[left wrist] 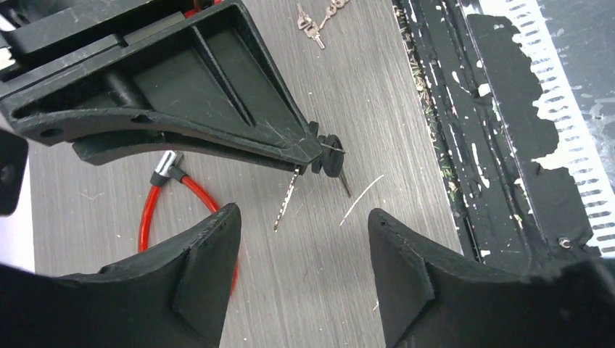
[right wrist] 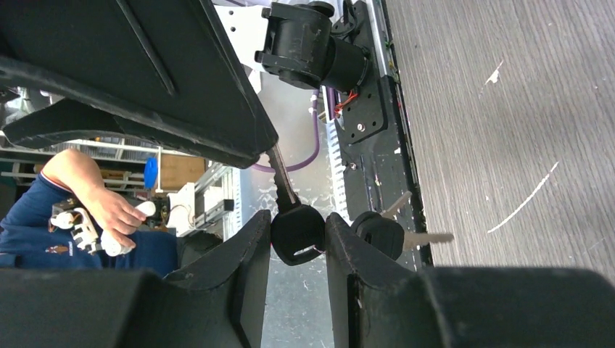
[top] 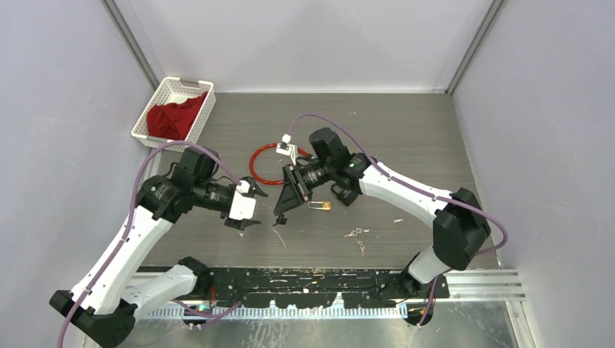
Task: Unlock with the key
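A key [right wrist: 284, 192] with a black head is pinched between the two fingers of the right gripper [right wrist: 298, 230], which are clamped on the head. Its metal blade sticks out past the fingertips, lifted off the table [top: 406, 138], over the middle of the table's near half. A second key [right wrist: 381, 233], also black-headed, sits just beside the held one, outside the grip, against the outer face of one finger.

The left gripper [left wrist: 303, 214] faces the key from the left, near it and apart from it. Its fingers stand apart with nothing clamped between them. In the left wrist view the blade slants down toward the gap between those fingers, without reaching either one. In the right wrist view the far end of the blade meets the edge of a large black part; whether the two touch cannot be told.

A small brass padlock [top: 324, 205] lies flat on the table just to the right of the key-holding fingers, beside the right arm's wrist and apart from the key. Behind both grippers a red cable [top: 262, 165] lies in a loop on the table. The cable does not join the padlock.

A few loose keys [top: 355, 234] lie scattered on the table nearer the front edge, to the right of the padlock. At the far left corner stands a white basket [top: 165, 93] holding a red cloth [top: 172, 119], well apart from everything else.
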You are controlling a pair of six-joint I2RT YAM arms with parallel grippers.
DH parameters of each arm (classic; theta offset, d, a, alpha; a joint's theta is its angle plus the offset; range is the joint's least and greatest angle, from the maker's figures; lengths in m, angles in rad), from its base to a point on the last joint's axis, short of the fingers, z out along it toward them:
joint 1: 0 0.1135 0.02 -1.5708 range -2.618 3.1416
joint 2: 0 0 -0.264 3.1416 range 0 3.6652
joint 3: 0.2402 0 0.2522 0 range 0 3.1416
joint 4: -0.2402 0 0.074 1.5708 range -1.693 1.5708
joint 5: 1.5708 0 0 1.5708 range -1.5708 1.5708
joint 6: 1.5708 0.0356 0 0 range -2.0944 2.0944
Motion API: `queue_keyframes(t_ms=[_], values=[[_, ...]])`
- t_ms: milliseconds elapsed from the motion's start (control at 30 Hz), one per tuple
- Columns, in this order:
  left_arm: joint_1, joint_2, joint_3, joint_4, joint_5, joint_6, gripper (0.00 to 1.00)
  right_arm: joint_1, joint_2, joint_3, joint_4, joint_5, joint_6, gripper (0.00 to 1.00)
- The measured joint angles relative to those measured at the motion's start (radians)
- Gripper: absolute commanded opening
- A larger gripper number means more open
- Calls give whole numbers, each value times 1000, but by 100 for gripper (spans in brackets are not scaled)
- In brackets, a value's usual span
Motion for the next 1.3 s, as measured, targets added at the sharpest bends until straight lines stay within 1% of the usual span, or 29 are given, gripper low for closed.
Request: queue_keyframes(t_ms=[167,200,300,367,533,600,633,733,767,800,867,933,967,1000,1033,1067,1100,1133,1300], values=[[-26,4,-8,-3,-33,29,38,7,15,26,-15,-3,-13,1],[-32,5,-11,-3,-42,34,35,8,16,29,-16,-2,-16,1],[-49,5,-23,5,-68,48,33,11,22,42,-31,-2,-21,1],[-58,5,-32,18,-84,47,30,14,26,47,-39,0,-24,1],[-76,4,-55,56,-119,27,22,17,32,53,-62,12,-27,1],[-80,2,-66,79,-133,16,20,19,33,54,-66,19,-27,1],[-83,1,-72,89,-140,11,17,19,35,56,-69,23,-27,1],[-90,-5,-90,113,-161,-8,3,22,44,72,-78,37,-27,1],[-91,-9,-97,125,-166,-10,0,23,48,75,-79,40,-27,1],[-93,-14,-105,132,-172,-11,0,23,50,76,-80,43,-27,2],[-97,-28,-125,148,-182,-10,0,23,50,78,-86,52,-27,14],[-99,-48,-151,180,-193,-6,0,23,50,80,-91,63,-26,32],[-99,-57,-162,194,-197,0,0,23,50,80,-90,68,-24,39],[-100,-71,-179,213,-203,13,0,22,50,80,-86,71,-19,50],[-100,-84,-196,227,-206,28,0,21,50,80,-73,73,-9,58],[-101,-103,-224,255,-213,52,0,19,50,78,-54,72,10,63],[-103,-121,-249,279,-218,71,0,16,48,70,-23,68,27,67],[-103,-149,-286,320,-223,107,0,7,41,52,24,63,57,69],[-103,-282,-449,515,-225,264,0,-42,1,-56,204,34,198,69]])
